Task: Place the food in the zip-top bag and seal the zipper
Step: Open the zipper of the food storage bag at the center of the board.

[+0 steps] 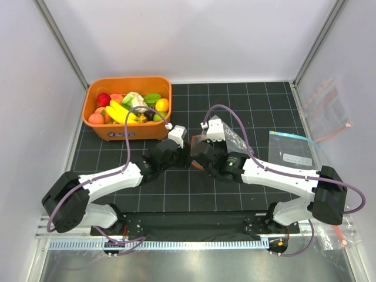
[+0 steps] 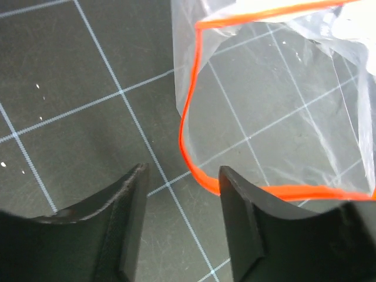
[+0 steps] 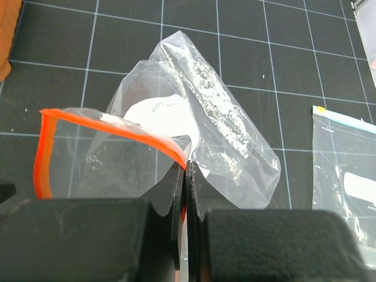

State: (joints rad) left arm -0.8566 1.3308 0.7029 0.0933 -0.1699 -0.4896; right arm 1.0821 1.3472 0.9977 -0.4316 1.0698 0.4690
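Observation:
The food (image 1: 126,107), small toy fruits and vegetables, lies in an orange basket (image 1: 128,80) at the back left. The crinkly clear zip-top bag (image 3: 205,111) rests on the black grid mat between the two arms, its mouth held open. My right gripper (image 3: 187,167) is shut on the bag's rim, pinching the red-orange zipper (image 3: 117,134). My left gripper (image 2: 183,171) stands open just beside the mouth with only mat between its fingers. Its right finger (image 2: 244,223) overlaps the zipper (image 2: 187,117) in the view. From above, the bag (image 1: 235,138) shows behind the right gripper (image 1: 198,154).
A flat clear bag with a light-blue top edge (image 1: 291,150) lies on the mat to the right, also seen in the right wrist view (image 3: 346,182). Another clear bag (image 1: 329,108) hangs on the right wall. White walls close in three sides.

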